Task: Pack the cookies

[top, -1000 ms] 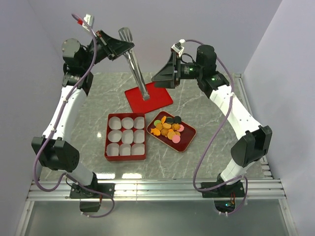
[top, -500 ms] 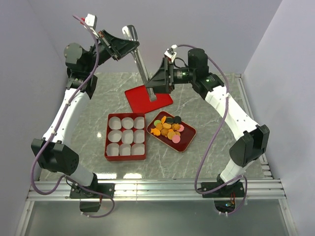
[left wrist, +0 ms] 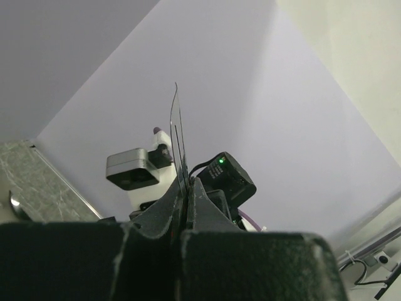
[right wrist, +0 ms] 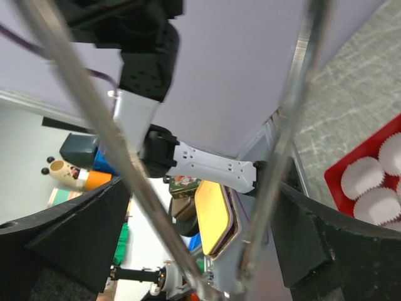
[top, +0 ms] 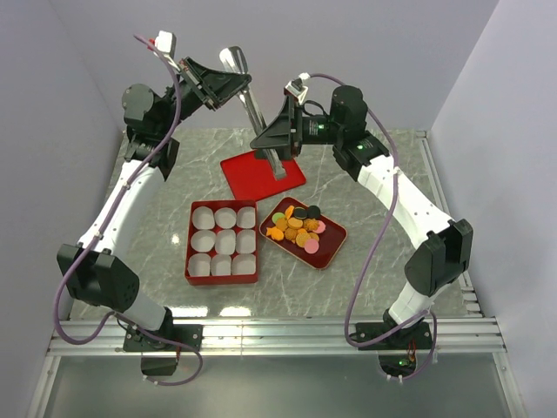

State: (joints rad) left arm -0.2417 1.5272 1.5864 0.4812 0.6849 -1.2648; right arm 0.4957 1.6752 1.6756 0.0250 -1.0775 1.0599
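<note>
Seen from above, low in the frame on the grey marble worktop (top: 161,187), a red box (top: 188,244) of white paper cups (top: 224,241) sits just left of a red tray (top: 329,246) heaped with the cookies (top: 298,228). No cookie is in a cup yet. Just above them in the frame lies a flat red lid (top: 248,178). At top centre, both arms meet in the air around a pair of metal tongs (top: 252,109). The left pincer (top: 235,83) is clamped shut on the tongs near their upper end. The right pincer (top: 268,144) stands wide open around the blades lower down. This looks like a handover of the tongs, before any cookie is moved. To do it well, the right pincer should probably close squarely across both blades, partway down, leaving the tips free to pinch. The left should let go only once that grip is firm, or the tongs could twist or drop onto the lid. The right wrist view shows what the overhead view cannot: both blades of the tongs (right wrist: 88,113) run between its spread fingers (right wrist: 56,244), though whether either blade touches a finger is hard to tell. The left wrist view shows the tongs (left wrist: 180,150) edge-on, a thin line rising from its closed fingers (left wrist: 156,219).
</note>
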